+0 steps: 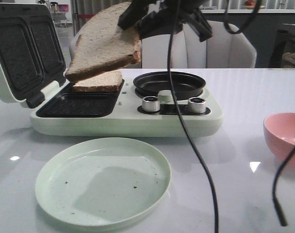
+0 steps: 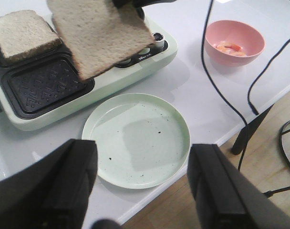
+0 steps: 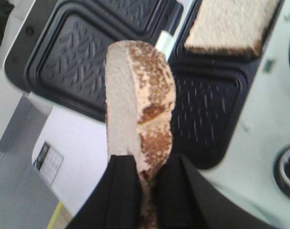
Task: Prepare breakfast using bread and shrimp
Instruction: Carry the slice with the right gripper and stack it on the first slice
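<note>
One bread slice [image 1: 98,81] in press, right gripper [image 3: 146,183] clamps second slice [image 1: 105,43] above, shrimp [image 2: 229,47] untouched at 3 o'clock, left gripper [image 2: 142,186] released.

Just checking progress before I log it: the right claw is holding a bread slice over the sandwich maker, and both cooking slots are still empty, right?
Not quite. The right claw does hold a bread slice over the sandwich maker, but only the near slot is empty. The far slot already holds the other slice, as the front view shows.
</note>
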`<state>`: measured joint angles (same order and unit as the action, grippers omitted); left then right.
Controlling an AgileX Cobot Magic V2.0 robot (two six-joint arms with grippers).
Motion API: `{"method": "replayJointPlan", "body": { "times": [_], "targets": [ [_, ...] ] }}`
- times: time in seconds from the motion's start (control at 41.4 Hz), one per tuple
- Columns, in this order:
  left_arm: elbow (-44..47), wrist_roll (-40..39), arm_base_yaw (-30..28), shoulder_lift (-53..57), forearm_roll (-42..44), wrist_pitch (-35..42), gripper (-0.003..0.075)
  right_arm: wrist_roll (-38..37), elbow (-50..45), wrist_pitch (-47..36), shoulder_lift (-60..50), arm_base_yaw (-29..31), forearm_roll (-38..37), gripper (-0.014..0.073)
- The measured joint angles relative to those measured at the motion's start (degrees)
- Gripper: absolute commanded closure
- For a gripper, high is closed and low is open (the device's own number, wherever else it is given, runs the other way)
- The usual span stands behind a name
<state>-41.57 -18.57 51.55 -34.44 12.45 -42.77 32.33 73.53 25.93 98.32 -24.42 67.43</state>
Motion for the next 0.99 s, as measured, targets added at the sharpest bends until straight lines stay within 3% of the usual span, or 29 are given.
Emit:
{"method": "replayJointPlan", "body": {
  "times": [0.218,0.29,0.387,0.484,0.58,0.822,0.991],
  "targets": [
    [0.0,0.0,0.0,0.0,0.0,0.65,0.0246,0.03,10.61,-3.71,12.25,-2.29,3.79,0.0524],
    [0.0,0.0,0.0,0.0,0.0,1.28,0.0246,0.03,14.52,-3.71,16.42,-2.53,4.19,0.0485],
    [0.0,0.0,0.0,0.0,0.0,1.34,0.0246,0.03,18.31,-3.71,20.84,-2.62,4.29,0.0333],
    [0.0,0.0,0.0,0.0,0.0,1.34,0.0246,0.03,19.99,-3.6,23.67,-2.62,4.42,0.0125],
    [0.0,0.0,0.0,0.0,0.0,1.39,0.0246,0.14,20.22,-3.6,24.97,-2.62,4.42,0.0027],
    [0.0,0.0,0.0,0.0,0.0,1.48,0.0246,0.14,20.69,1.02,24.34,0.22,2.85,0.0023],
    [0.0,0.0,0.0,0.0,0.0,1.48,0.0246,0.14,20.69,7.93,19.36,2.83,-7.24,0.0025]
  ]
}}
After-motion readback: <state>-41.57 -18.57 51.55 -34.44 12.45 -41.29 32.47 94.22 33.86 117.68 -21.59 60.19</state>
